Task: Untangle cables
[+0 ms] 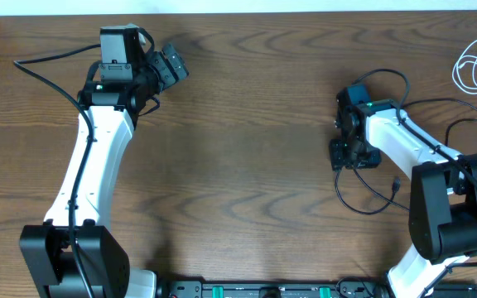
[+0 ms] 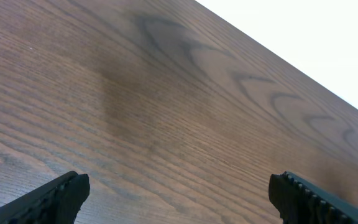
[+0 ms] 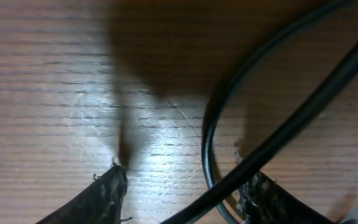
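The right gripper [image 3: 182, 186] points down at the brown wood-grain table [image 1: 247, 165], its two dark fingers [image 3: 104, 199] standing partly apart and not pressed onto anything; the thin black cord [image 3: 205, 143] curves through the gap between them, close to one finger and clear of the other; seen from overhead, more of that cord loops out from beneath this gripper toward the near table edge; the thin white cord [image 1: 474, 66] lies coiled well apart from this gripper, by the far right corner; the left gripper [image 2: 179, 193], well apart from the right gripper across the table, is spread wide above the wood.
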Motion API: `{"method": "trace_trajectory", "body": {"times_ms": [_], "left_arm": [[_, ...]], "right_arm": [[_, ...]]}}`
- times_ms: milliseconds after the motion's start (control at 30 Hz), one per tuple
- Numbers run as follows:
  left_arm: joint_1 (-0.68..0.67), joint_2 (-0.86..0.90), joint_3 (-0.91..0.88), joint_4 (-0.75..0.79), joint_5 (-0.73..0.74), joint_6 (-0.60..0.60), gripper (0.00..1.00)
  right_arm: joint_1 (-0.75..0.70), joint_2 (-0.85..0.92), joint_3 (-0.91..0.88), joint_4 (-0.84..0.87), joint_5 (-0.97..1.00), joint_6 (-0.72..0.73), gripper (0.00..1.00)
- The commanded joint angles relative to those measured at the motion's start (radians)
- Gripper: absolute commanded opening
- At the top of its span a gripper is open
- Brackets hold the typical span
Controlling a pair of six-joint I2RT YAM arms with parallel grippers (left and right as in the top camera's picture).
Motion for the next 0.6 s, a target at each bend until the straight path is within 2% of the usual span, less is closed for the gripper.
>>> {"method": "trace_trajectory", "body": {"times_ms": [0,100,300,400,567], "left_arm": [[0.003,0.011,0.005,-0.003,-0.013,0.021,0.97],[0.003,0.011,0.005,-0.003,-0.013,0.021,0.97],[0.003,0.011,0.005,-0.003,-0.013,0.021,0.97],[0.003,0.011,0.005,-0.003,-0.013,0.021,0.97],[0.003,0.011,0.005,-0.002,-0.013,0.021,0.97]], "right_arm": [[0.004,-0.012,-0.038,0.022,0.027,0.014,0.48],[0.004,-0.012,-0.064,0.043,0.027,0.013,0.37],[0.000,-0.013,-0.078,0.074,0.051,0.021,0.02],[-0.020,-0.013,-0.073,0.098,0.130,0.097,0.01],[-0.105,-0.014,0.006,0.098,0.218,0.122,0.01]]}}
